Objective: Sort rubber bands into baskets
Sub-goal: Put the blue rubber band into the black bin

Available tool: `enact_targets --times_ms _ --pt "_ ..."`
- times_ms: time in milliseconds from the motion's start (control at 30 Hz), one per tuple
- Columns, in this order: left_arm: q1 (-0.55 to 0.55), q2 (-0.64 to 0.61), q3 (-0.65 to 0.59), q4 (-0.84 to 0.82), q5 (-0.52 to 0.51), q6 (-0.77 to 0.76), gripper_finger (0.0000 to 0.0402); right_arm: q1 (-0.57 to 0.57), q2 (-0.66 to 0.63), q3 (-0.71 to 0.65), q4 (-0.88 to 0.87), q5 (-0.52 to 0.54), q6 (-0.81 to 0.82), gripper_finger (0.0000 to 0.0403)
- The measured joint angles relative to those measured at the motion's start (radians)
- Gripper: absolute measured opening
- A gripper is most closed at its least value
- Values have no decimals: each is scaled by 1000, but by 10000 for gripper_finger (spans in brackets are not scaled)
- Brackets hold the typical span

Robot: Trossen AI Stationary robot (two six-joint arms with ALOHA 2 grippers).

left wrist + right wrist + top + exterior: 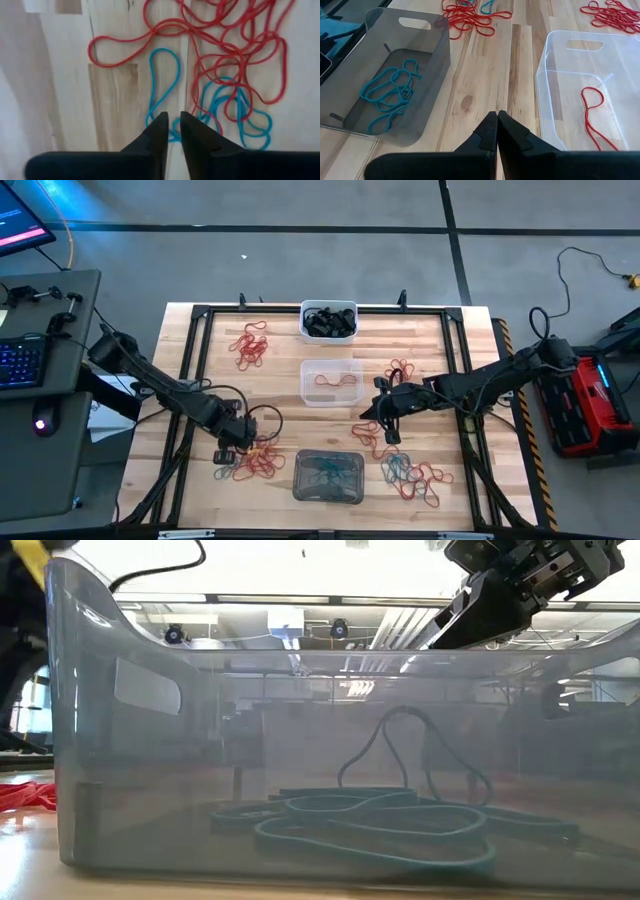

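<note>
The surface point(200, 370) is pale butcher-block wood with a black frame along its edges, standing on a grey floor; a desk with a keyboard point(20, 360) sits off its left side. Three rounded-rectangular plastic tubs lie in a line down the middle: a white basket point(328, 321) full of black bands, a clear basket point(331, 382) holding one red band point(592, 107), and a translucent grey basket point(328, 476) with teal bands point(390, 92) — its long axis running across the surface. Loose red and teal bands point(415, 475) lie in tangles on both sides. The left gripper point(170, 131) is low over a red-and-teal pile, fingers nearly together above a teal loop point(165, 80). The right gripper point(497, 127) hangs between the clear and grey baskets — fingers closed, empty.
</note>
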Motion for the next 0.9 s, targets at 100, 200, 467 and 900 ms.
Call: enact_targets --times_ms 100,200,467,900 --pt "0 0 -45 36 -4 -20 73 0 0 0 -3 0 -4 0" --pt "4 0 -81 70 -13 -21 97 0 0 0 -4 0 -4 0" --pt "5 1 -159 165 -15 -29 111 0 0 0 -3 0 -4 0" --pt "4 -5 -235 234 -27 -65 46 0 0 0 2 0 -3 0"
